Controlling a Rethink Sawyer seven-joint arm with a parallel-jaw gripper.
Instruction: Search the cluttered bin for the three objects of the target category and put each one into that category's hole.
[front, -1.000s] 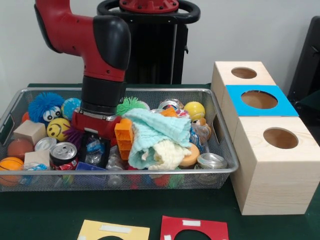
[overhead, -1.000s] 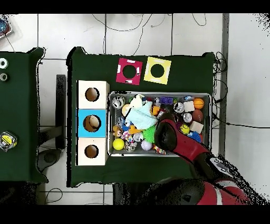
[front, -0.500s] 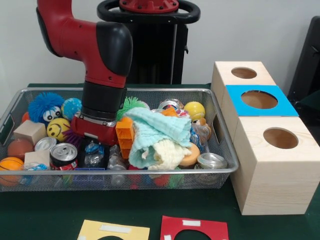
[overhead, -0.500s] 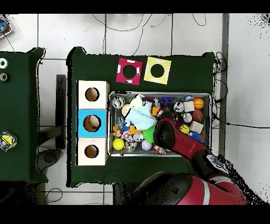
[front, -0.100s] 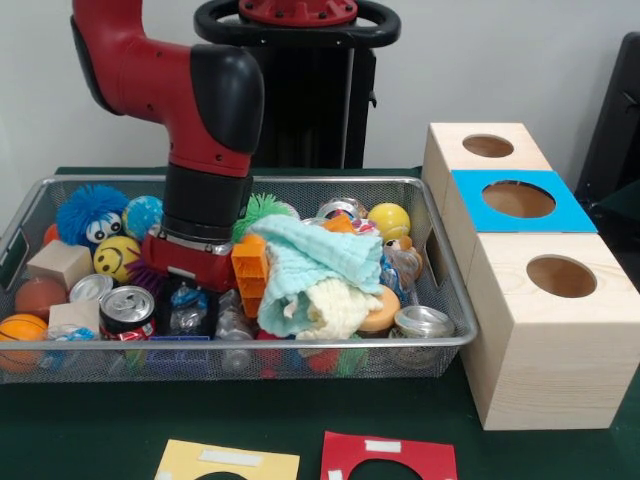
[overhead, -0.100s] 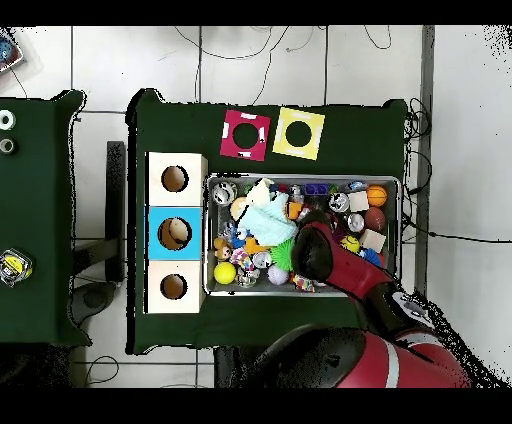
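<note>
My claw (front, -0.100s: 190, 290) sits low in the wire-mesh bin (front, -0.100s: 440, 300), beside the orange plastic block (front, -0.100s: 248, 275); it's lowered a touch vs a sec ago. Can't tell if it's clenched. Blue-topped wooden box (front, -0.100s: 515, 200) waits, something already inside imo.

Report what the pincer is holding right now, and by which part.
Cannot be told. The pincer is sunk into the clutter of the wire bin beside the orange block, and the arm's wrist hides whatever may be gripped.
</note>
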